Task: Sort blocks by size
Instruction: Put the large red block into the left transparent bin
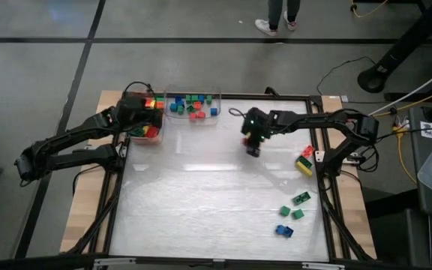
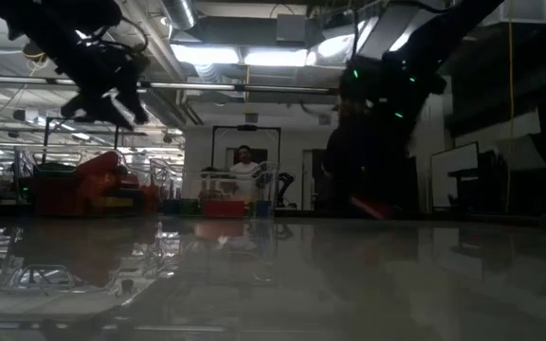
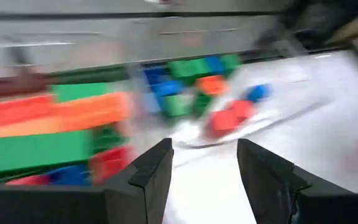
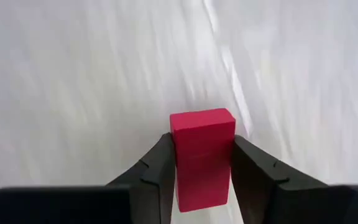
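Note:
My right gripper (image 1: 253, 150) is shut on a red block (image 4: 202, 155) above the middle of the white table; it shows in the low view (image 2: 368, 206) clear of the surface. My left gripper (image 3: 204, 165) is open and empty, up at the far left (image 1: 150, 112) over a clear tray of longer blocks (image 1: 150, 131). A second clear tray (image 1: 193, 106) beside it holds small blocks in blue, green and red. Loose blocks lie at the right: red and yellow ones (image 1: 304, 159), green ones (image 1: 297, 206) and a blue one (image 1: 284, 230). My right gripper pinches the red block's two long sides (image 4: 178, 163) between its two fingers. The fingers lie along the block, and its free end sticks out past the fingertips. The block is lifted clear of the table.
A black frame (image 1: 322, 187) borders the white surface. The middle and near left of the surface hold no blocks. A person (image 2: 244, 166) stands in the room behind the table; feet (image 1: 276, 22) show beyond the far edge.

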Motion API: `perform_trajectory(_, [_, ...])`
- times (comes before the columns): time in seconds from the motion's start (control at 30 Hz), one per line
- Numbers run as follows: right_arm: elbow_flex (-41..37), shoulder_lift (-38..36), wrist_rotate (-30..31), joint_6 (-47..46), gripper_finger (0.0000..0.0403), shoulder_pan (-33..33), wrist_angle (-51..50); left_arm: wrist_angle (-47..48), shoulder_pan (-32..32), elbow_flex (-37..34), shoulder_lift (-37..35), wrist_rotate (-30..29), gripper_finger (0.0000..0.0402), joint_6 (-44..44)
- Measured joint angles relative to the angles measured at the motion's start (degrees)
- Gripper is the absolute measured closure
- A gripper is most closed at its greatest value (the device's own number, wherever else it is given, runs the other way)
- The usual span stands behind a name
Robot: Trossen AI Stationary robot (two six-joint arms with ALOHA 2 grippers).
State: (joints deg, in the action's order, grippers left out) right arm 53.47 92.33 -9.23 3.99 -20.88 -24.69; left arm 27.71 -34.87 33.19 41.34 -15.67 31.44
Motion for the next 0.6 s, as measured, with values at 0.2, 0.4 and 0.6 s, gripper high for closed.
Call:
perform_trajectory(0.2, [0.1, 0.0, -7.8, -3.8, 0.0271, 0.3, 24.3, -7.6, 0.7, 0.0, 0.0, 13.1, 0.0233, 4.4])
perform_trajectory(0.4, [0.1, 0.0, -8.9, -4.4, 0.0272, 2.9, 41.7, -11.9, 6.5, 0.0, 0.1, 15.9, 0.0233, 3.7])
perform_trajectory(0.6, [0.1, -0.1, -6.3, -4.4, 0.0270, 6.4, 52.1, -19.3, 13.9, 0.0, 1.5, 15.9, 0.0233, -4.9])
